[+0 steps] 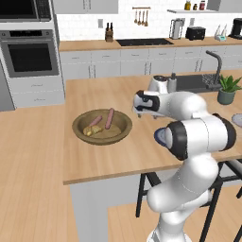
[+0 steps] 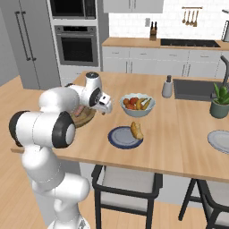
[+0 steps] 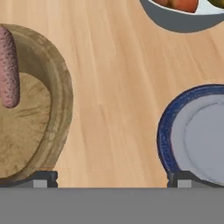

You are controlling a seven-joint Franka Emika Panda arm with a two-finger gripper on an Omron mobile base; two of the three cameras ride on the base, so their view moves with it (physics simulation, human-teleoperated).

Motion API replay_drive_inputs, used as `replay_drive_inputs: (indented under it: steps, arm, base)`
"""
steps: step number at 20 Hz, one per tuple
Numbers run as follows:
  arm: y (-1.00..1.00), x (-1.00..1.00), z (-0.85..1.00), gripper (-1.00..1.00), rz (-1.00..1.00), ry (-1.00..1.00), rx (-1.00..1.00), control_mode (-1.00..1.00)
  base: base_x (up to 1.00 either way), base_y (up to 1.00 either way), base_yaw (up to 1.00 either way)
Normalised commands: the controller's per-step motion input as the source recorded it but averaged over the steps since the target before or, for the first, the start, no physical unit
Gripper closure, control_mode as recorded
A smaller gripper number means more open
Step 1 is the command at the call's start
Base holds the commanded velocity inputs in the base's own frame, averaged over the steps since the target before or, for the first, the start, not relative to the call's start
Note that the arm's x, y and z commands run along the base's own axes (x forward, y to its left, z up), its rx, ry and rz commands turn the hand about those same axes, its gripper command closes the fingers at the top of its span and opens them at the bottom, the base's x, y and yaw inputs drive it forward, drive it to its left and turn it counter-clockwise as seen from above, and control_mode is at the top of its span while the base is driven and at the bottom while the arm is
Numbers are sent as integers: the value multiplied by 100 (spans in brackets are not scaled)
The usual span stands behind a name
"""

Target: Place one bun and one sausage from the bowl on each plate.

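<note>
The brown wooden bowl (image 1: 101, 126) sits on the island's left part and holds two sausages (image 1: 109, 118) and a bun (image 1: 92, 131). Right of it lies the blue-rimmed plate (image 2: 117, 137) with one bun (image 2: 136, 130) on it. The pale grey plate (image 2: 220, 141) lies bare at the far right. My gripper (image 3: 113, 181) hangs open and holds nothing, above the bare counter between the bowl's rim (image 3: 61, 87) and the blue plate (image 3: 175, 127). One sausage (image 3: 8, 65) shows in the bowl at the left of the hand view. My own arm hides part of the bowl in the right base view.
A white bowl of fruit (image 2: 137, 103) stands just behind the blue plate. Farther right are a soap bottle (image 2: 167, 86), the sink (image 2: 197, 89) and a potted plant (image 2: 219, 102). Stools (image 2: 125, 183) stand under the island's near edge.
</note>
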Motion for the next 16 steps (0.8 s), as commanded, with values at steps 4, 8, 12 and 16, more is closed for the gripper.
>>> replay_drive_inputs:
  steps: [4,8,12,16]
  arm:
    - [73,50,0,-100,0,0,0,-100]
    - [67,23,-2,-100,0,0,0,-100]
    - [60,17,-1,-100,0,-1,0,-100]
    - [56,34,-5,-100,0,0,0,-100]
  base:
    - [0,0,0]
    - [0,0,0]
    - [0,0,0]
    - [0,0,0]
